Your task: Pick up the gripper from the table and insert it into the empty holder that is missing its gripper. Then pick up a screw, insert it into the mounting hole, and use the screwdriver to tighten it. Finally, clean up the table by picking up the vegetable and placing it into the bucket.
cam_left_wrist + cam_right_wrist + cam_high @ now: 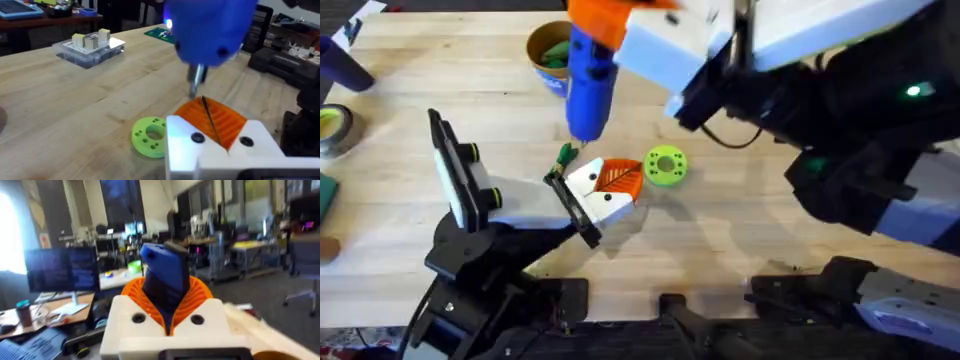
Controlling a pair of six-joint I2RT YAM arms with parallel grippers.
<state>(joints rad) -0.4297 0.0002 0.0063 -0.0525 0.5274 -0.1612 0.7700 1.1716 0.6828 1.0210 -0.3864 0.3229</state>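
I am clamping the screwdriver [589, 85] in my right gripper [620, 25], bit down, while my left gripper [610, 185], pads apparently pressed together, is steadying below it.

Screwdriver [210, 30] bit hangs above left claw [212, 125].

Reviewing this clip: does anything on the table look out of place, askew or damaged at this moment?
Nothing looks damaged or spilled. One oddity: the bucket already holds something green, while the screwdriver, clamped in the right gripper, hangs tilted with its bit above the left gripper. A loose green ring lies beside that gripper.
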